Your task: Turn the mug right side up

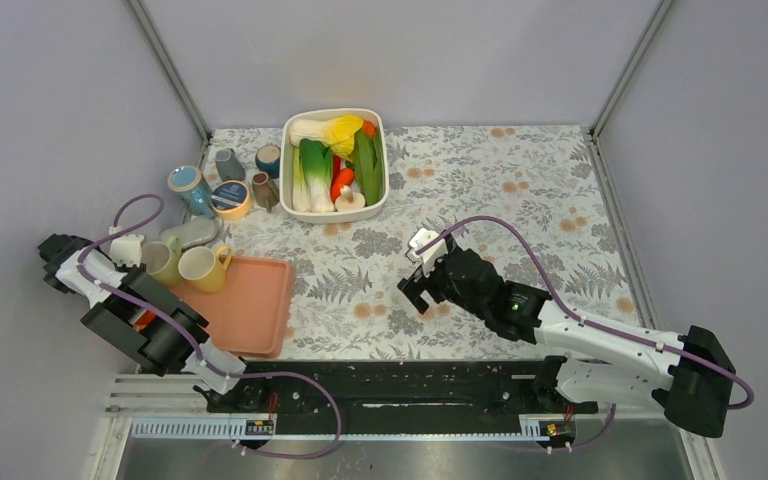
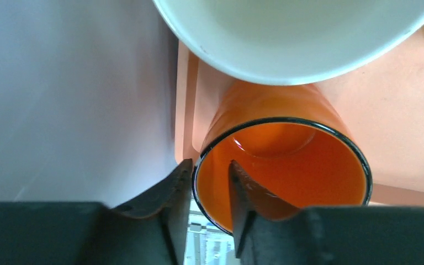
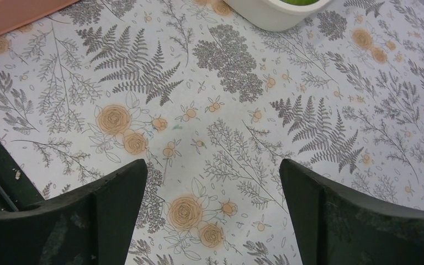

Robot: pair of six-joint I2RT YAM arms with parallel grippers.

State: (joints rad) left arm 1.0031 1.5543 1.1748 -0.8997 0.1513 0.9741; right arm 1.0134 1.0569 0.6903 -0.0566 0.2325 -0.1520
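An orange mug [image 2: 287, 160] with a dark rim stands upright at the left edge of the pink tray [image 2: 397, 138], its mouth facing my left wrist camera. My left gripper [image 2: 210, 168] is partly open at the mug's rim, one finger inside and one outside. In the top view only a sliver of the orange mug [image 1: 143, 319] shows under my left arm, and the left gripper [image 1: 140, 308] is mostly hidden there. My right gripper [image 3: 212, 171] is open and empty above the floral cloth, mid table in the top view [image 1: 415, 292].
A pale mug [image 2: 298, 33] stands just beyond the orange one. A green mug [image 1: 165, 258] and a yellow mug [image 1: 203, 268] sit at the tray's [image 1: 250, 305] far left. Small cups [image 1: 230, 185] cluster at the back left. A white dish of vegetables [image 1: 335, 165] stands at the back. The side wall [image 2: 61, 99] is close on the left.
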